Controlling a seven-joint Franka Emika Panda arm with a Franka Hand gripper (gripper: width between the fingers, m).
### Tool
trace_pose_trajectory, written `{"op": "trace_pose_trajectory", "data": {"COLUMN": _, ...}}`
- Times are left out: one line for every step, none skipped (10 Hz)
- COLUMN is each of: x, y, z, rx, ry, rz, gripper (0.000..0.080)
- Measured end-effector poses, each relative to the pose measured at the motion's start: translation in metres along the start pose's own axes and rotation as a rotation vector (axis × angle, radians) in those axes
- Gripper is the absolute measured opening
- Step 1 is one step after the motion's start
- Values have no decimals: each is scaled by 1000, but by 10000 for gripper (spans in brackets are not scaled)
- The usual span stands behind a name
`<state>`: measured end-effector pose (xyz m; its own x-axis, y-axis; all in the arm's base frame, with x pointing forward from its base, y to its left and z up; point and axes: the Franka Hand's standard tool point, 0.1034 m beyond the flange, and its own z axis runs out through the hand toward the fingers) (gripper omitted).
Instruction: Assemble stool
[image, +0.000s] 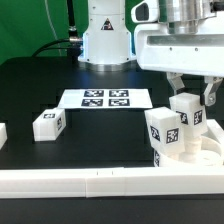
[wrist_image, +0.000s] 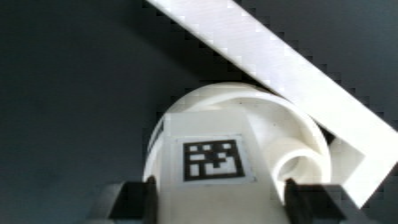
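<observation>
The gripper clamps one stool leg (labelled only by a black-and-white tag, no readable words) above the round seat, to the exterior view's right of the marker board. Another leg lies left of that board.

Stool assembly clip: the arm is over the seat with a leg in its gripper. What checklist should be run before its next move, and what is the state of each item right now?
1. Grip: the gripper has a finger on each side of the held leg: ok.
2. Held leg looks upright in the exterior view: ok.
3. Held leg lined up with a socket in the seat: cannot tell, as the leg partly hides the socket.
4. Gap between the held leg and the standing leg on the seat: cannot tell, as the two overlap in the exterior view.
5. Loose leg lies well off to the exterior view's left, out of the way: ok.
</observation>
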<state>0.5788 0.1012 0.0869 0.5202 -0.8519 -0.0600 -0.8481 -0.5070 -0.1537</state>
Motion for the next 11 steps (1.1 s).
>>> {"op": "trace_pose_trajectory", "data": {"x": -2, "y": -1, "z": 0, "rx": 5, "ry": -8, "rz": 83, "gripper": 340}}
{"op": "trace_pose_trajectory", "data": {"x": -3, "y": -1, "z": 0, "rx": 9, "ry": -14, "rz": 137, "gripper": 340}}
{"op": "trace_pose_trajectory", "data": {"x": -3, "y": -1, "z": 1, "rx": 11, "ry": -17, "rz": 168, "gripper": 340}}
{"op": "trace_pose_trajectory", "data": {"x": -4, "y": -2, "z": 1, "rx": 14, "ry": -24, "rz": 252, "gripper": 340}}
{"op": "trace_pose_trajectory", "data": {"x": -5, "y": -2, "z": 1, "rx": 18, "ry": -33, "rz": 338, "gripper": 340}}
{"op": "trace_pose_trajectory", "data": {"x": -6, "y": -2, "z": 1, "rx": 26, "ry": -46, "rz": 442, "gripper": 340}}
{"op": "trace_pose_trajectory", "data": {"x": -7, "y": -3, "z": 1, "rx": 33, "ry": -62, "rz": 584, "gripper": 340}}
{"op": "trace_pose_trajectory", "data": {"x": -7, "y": -3, "z": 1, "rx": 37, "ry": -75, "rz": 710, "gripper": 340}}
{"op": "trace_pose_trajectory", "data": {"x": -6, "y": -3, "z": 1, "rx": 46, "ry": -80, "rz": 809, "gripper": 340}}
{"op": "trace_pose_trajectory", "data": {"x": -4, "y": -3, "z": 2, "rx": 56, "ry": -93, "rz": 910, "gripper": 340}}
{"op": "trace_pose_trajectory", "data": {"x": -4, "y": -4, "z": 2, "rx": 61, "ry": -103, "rz": 997, "gripper": 340}}
